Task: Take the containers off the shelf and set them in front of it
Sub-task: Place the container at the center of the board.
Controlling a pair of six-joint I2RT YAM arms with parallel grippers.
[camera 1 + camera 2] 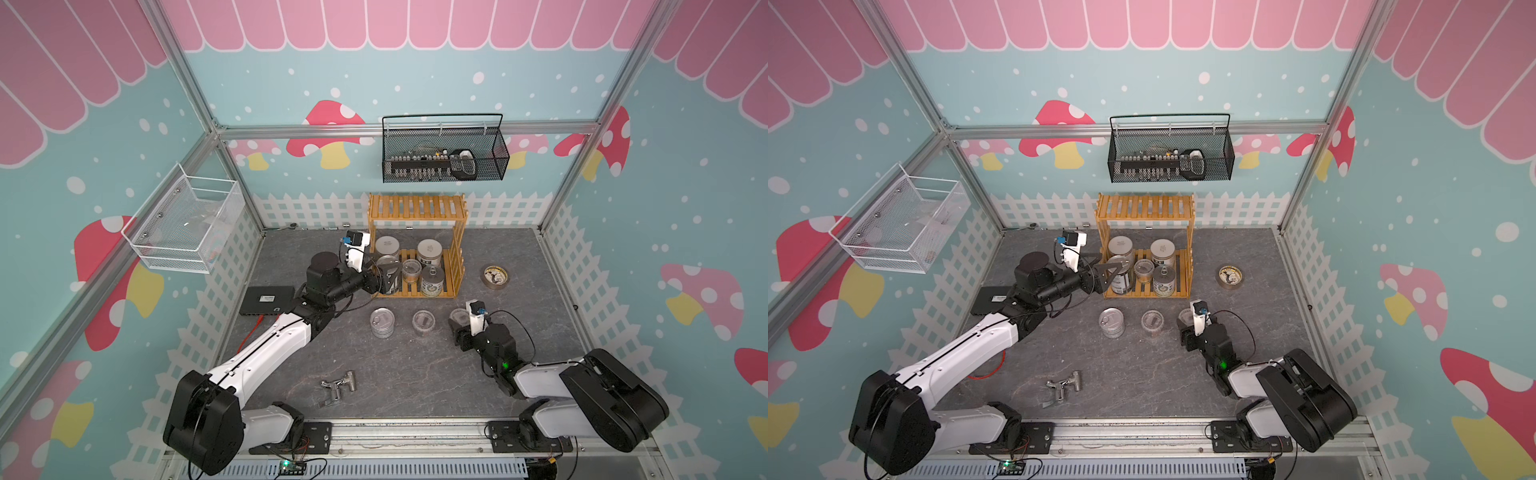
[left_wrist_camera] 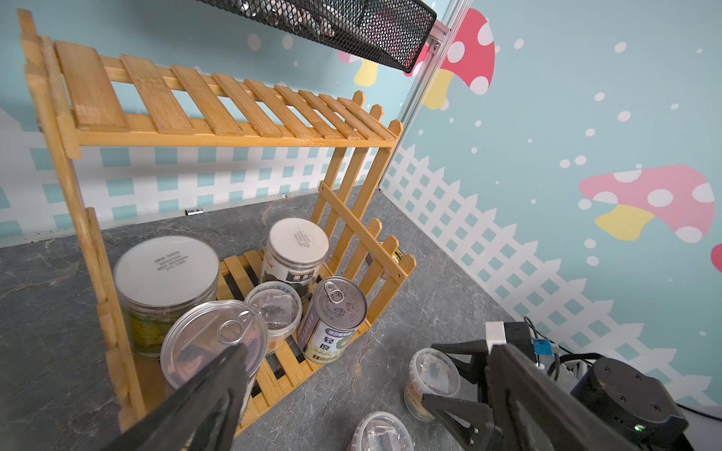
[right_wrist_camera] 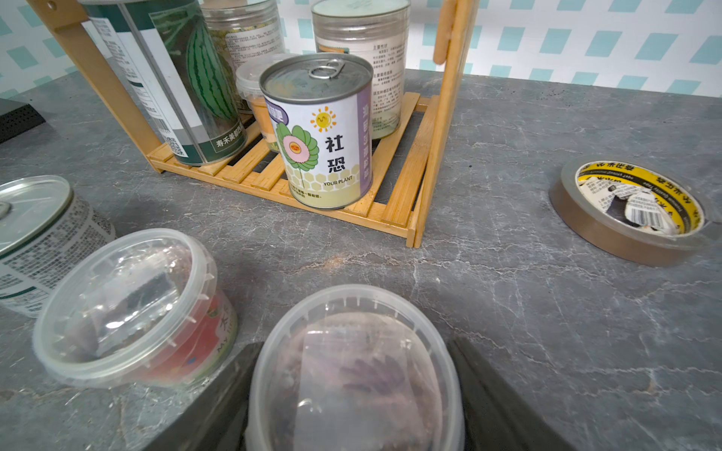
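Three cylindrical containers [image 1: 382, 322] are set before the yellow-brown bamboo shelf [image 1: 415, 205], one clear plastic jar [image 3: 351, 371] straddled by the right gripper [image 2: 431, 375], grip unclear; five are left beside the wide-spread left gripper [image 1: 384, 277].

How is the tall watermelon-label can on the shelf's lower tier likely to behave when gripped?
The watermelon can is tall and narrow, so a sideways push would probably tip it. Its rigid-looking body should resist squeezing; the glossy label may slip.
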